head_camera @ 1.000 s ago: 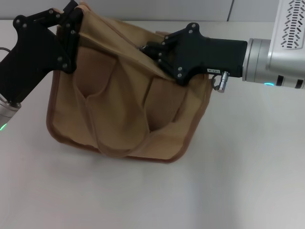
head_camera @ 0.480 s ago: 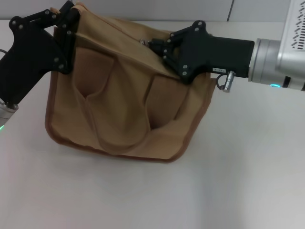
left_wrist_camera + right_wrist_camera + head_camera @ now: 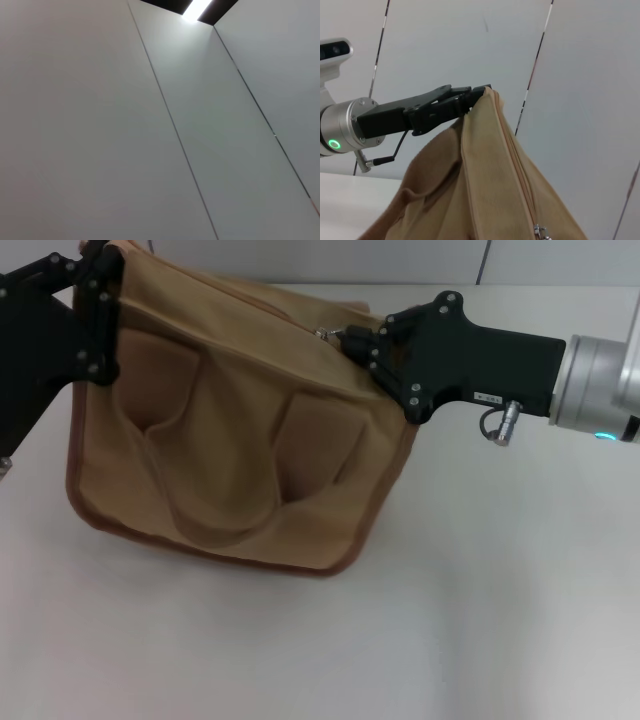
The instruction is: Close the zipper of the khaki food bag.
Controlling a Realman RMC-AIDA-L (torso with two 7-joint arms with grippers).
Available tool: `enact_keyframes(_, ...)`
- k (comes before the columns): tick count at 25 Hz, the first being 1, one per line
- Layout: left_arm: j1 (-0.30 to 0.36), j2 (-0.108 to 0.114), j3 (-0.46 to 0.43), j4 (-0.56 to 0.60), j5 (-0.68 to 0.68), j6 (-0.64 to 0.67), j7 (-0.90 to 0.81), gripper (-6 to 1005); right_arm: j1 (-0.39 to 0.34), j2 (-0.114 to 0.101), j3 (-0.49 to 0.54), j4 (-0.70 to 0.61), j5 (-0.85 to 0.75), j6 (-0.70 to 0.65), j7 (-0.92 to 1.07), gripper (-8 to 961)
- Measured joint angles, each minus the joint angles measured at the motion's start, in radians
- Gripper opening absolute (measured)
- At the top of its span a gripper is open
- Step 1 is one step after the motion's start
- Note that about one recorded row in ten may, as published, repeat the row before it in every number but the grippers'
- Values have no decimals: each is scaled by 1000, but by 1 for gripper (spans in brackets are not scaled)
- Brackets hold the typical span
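L gripper (image 3: 100, 275) clamped on khaki food bag (image 3: 230, 440) corner, R gripper (image 3: 345, 338) pinching zipper (image 3: 517, 165) pull, white table (image 3: 480, 590)

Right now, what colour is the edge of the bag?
Darker brown trim, clearest in the head view.

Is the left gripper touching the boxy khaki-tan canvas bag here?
Touching. In the right wrist view the left gripper is shut on the top corner of the khaki-tan canvas bag, holding it up; the head view shows the same pinch at that corner.
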Motion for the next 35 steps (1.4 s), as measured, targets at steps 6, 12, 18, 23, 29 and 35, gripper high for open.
enact_keyframes(6, 8, 2, 0, 0, -22, 0, -3, 22, -52, -1, 10, -21, 3, -5, 10, 41)
enact_keyframes(12, 9, 2, 3, 0, -22, -7, -10, 22, -87, -2, 94, 8, 41, -108, 4, 51)
enact_keyframes(18, 8, 2, 13, -25, -20, -12, -12, 22, -90, -6, 130, 68, 149, -190, -14, 62)
enact_keyframes(23, 3, 3, 52, -26, -15, -13, -78, 22, -92, -4, 139, 114, 167, -222, -25, 147)
enact_keyframes(29, 1, 10, 52, 18, -13, -19, -385, 166, -92, -3, 140, 153, 168, -305, -27, 272)
enact_keyframes(35, 37, 13, -20, 38, -42, -5, -663, 497, -92, -4, 141, 215, 215, -381, -64, 496)
